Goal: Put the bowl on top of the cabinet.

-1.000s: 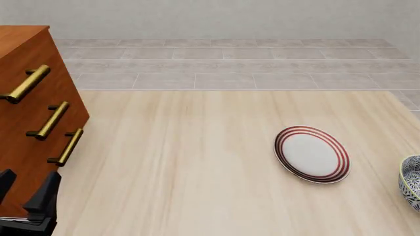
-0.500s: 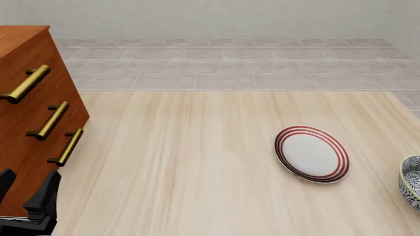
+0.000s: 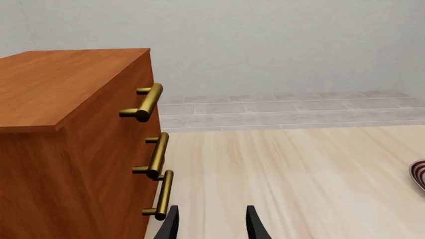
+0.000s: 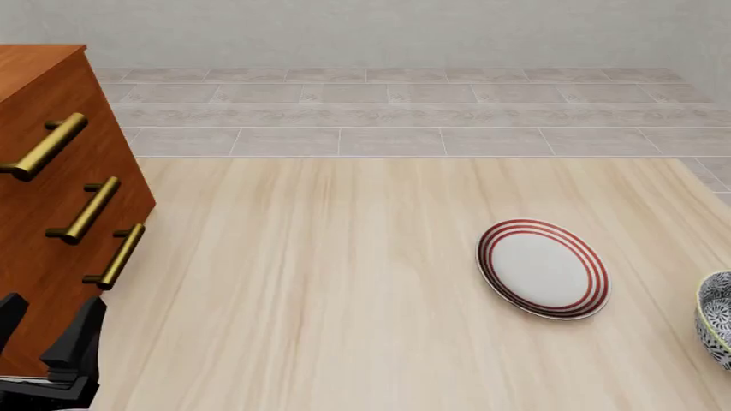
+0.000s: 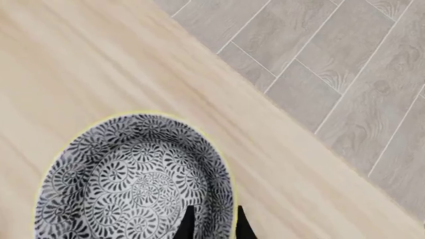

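Observation:
The blue-patterned bowl point(image 4: 717, 330) sits at the table's far right edge, cut off by the front view. In the right wrist view the bowl point(image 5: 126, 179) fills the lower left of the frame. My right gripper point(image 5: 214, 224) has one finger inside the bowl's rim and one outside, and it is shut on the rim. That gripper is outside the front view. The reddish-brown cabinet point(image 4: 51, 214) with brass handles stands at the far left, and its flat top point(image 3: 59, 84) shows in the left wrist view. My left gripper point(image 4: 44, 330) hangs open beside the cabinet's front lower corner, holding nothing.
A flat white plate with red rings point(image 4: 543, 268) lies on the wooden table point(image 4: 320, 282) just left of the bowl, and its edge point(image 3: 418, 175) shows in the left wrist view. Grey tiled floor point(image 4: 400, 111) lies beyond the table's far edge.
The bowl has shifted slightly to the right and tilted a little at the frame's edge. The left gripper, plate and cabinet have not moved.

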### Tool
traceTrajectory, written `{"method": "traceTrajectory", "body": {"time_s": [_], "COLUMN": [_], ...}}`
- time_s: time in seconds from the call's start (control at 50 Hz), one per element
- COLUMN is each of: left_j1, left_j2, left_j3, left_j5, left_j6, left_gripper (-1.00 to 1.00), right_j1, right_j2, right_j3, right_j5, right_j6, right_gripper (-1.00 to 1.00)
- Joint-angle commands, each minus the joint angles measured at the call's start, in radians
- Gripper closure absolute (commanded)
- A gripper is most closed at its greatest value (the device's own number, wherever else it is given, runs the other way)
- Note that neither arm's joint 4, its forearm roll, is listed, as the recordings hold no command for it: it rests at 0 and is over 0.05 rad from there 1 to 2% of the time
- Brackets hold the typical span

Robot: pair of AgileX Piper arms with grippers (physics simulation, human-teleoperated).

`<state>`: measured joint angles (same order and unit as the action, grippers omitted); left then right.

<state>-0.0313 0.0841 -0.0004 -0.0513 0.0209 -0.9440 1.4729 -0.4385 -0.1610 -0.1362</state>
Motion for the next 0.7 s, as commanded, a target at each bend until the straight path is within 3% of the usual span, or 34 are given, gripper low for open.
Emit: {"method": "traceTrajectory", "body": {"time_s": [0.02,0.36,0.7], "left_j1": [0.002,0.006,0.008], "left_j2": [-0.003,-0.025,-0.025], "left_j3": [0.000,0.000,0.000], "left_j5": [0.002,0.019,0.018], "left_j6": [0.002,-0.002,-0.004], "left_gripper": [-1.00,-1.00,-1.00], "right_j1": [0.014,0.031,0.065], "right_j2": [-0.009,-0.076,-0.242], "right_j3": [0.007,0.001,-0.040], "right_j5": [0.004,0.049,0.184], "right_j6": [0.009,0.020,0.007], "right_gripper": [1.00,1.00,1.00]}}
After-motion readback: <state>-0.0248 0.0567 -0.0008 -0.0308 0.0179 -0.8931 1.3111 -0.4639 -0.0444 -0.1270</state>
